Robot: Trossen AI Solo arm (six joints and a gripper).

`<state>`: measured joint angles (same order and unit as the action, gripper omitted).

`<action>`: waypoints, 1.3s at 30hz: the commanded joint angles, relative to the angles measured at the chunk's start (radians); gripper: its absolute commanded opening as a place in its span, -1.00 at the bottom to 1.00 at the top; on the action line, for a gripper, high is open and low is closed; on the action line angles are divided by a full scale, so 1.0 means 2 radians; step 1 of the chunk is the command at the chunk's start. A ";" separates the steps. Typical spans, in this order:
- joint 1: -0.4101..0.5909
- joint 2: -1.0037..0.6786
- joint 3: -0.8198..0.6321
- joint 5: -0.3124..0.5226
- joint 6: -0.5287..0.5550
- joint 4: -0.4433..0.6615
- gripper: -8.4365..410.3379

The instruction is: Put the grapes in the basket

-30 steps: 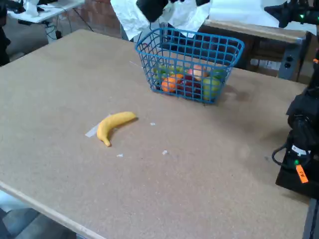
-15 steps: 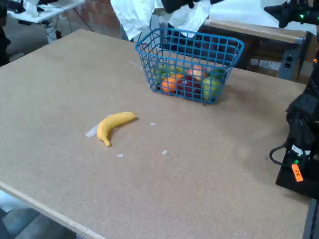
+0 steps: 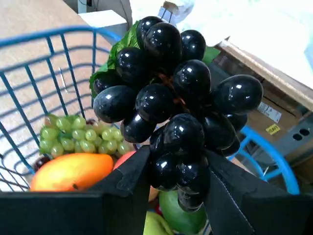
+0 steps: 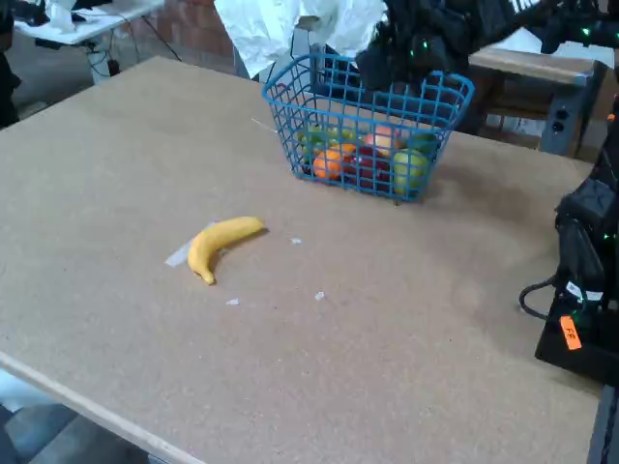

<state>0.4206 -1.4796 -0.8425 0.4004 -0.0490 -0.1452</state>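
The grapes (image 3: pixel 171 93), a bunch of glossy black berries with a green leaf at the far end, fill the wrist view. My gripper (image 3: pixel 177 183) is shut on the bunch's lower end, its two black fingers (image 3: pixel 132 181) on either side. Below and behind the bunch lies the blue wire basket (image 3: pixel 29 83), holding green grapes, an orange-yellow fruit and green fruit. In the fixed view the basket (image 4: pixel 440 101) stands at the far middle of the table, and my dark gripper (image 4: pixel 387 60) hangs over its back rim; the grapes are too dark to make out there.
A yellow banana (image 4: pixel 221 242) lies on the tan table (image 4: pixel 290 358) left of centre, with small white scraps near it. Black equipment with an orange tag (image 4: pixel 580 290) stands at the table's right edge. A wooden bench and white cloth are behind the basket.
In the fixed view the arm has swung from above the basket's left back corner rightward and down, and now hangs over the basket's back rim.
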 commanded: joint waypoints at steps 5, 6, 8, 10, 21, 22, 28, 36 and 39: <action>0.004 0.000 0.034 -0.014 0.014 -0.030 -0.96; 0.004 0.000 0.034 -0.014 0.014 -0.030 -0.96; 0.004 0.000 0.033 -0.014 0.014 -0.031 -0.96; 0.004 0.000 0.033 -0.014 0.014 -0.031 -0.96; 0.004 0.000 0.032 -0.036 0.014 -0.039 -0.34; 0.004 0.000 0.032 -0.037 0.014 -0.042 -0.26; 0.004 0.000 0.032 -0.036 0.014 -0.055 0.13; 0.004 0.000 0.032 -0.035 0.014 -0.058 0.33; 0.004 0.000 0.032 -0.036 0.014 -0.057 0.33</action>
<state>0.4290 -1.4796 -0.7776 0.3283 -0.0231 -0.2554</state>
